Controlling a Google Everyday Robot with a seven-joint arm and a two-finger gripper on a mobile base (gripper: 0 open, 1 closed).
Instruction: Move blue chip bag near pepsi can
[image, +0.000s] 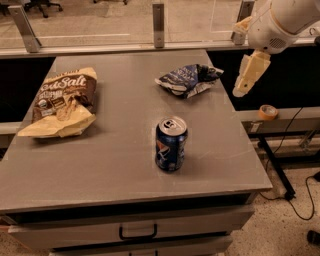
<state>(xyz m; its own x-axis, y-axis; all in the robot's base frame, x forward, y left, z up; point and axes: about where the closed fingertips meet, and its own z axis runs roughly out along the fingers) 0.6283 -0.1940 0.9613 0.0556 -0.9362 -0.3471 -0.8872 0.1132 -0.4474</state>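
The blue chip bag (188, 79) lies crumpled on the grey table top (115, 155), at the far right. The pepsi can (170, 143) stands upright near the table's middle front, about a can's height in front of the bag. My gripper (246, 80) hangs in the air just past the table's right edge, to the right of the bag and apart from it. It holds nothing that I can see.
A larger brown-and-cream "Salt" chip bag (62, 102) lies at the table's left. A roll of tape (268, 112) sits on a low shelf to the right. A glass railing runs behind the table. Drawers with a handle (137, 232) are below the front edge.
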